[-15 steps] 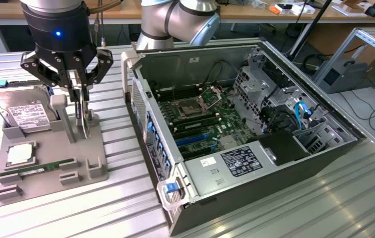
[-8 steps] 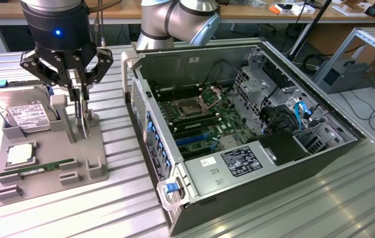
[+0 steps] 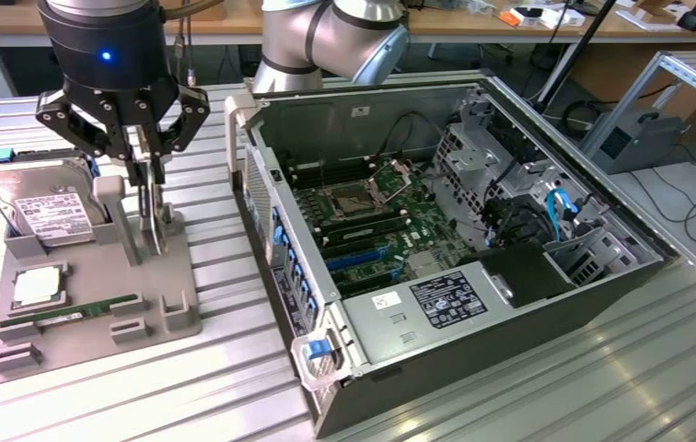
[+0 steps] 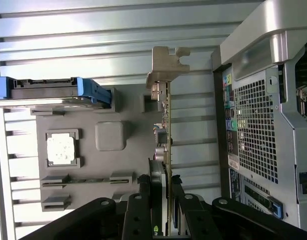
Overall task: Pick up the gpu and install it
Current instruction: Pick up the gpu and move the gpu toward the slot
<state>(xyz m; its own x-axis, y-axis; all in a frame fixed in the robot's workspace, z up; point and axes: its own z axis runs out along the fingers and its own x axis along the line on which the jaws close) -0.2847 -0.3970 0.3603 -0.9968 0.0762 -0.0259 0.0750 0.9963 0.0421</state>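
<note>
Ribbed aluminium tabletop [image 3: 545,387] carries the tray and the computer case in the exterior view. Directly under the black multi-link gripper [image 3: 149,175] stands the gpu [image 3: 152,226], a thin dark expansion card seen edge-on, upright at a slot of the grey moulded plastic tray [image 3: 170,299]. That pose probably leaves both flat faces free for the fingers, which pinch the card from either side. Whether its lower edge rests in the slot or has cleared it, I cannot tell.

Beside the gripper, toward the exterior view's left, the tray also holds a silver hard drive with a white label [image 3: 47,207], a square silver processor chip [image 3: 39,285] in a recess, and a small green memory stick [image 3: 72,313] standing on its long edge. Toward the exterior view's right, a black and silver computer case [image 3: 277,258] lies on its side with the panel off and its green motherboard [image 3: 379,216] facing up, probably for reach from above.

In the wrist view the fingers [image 4: 143,200] clamp the gpu [image 4: 167,125] near one end. Its pale metal bracket [image 4: 163,65] is at the end farthest from the gripper. The case's perforated rear panel [image 4: 256,130] runs close alongside.
</note>
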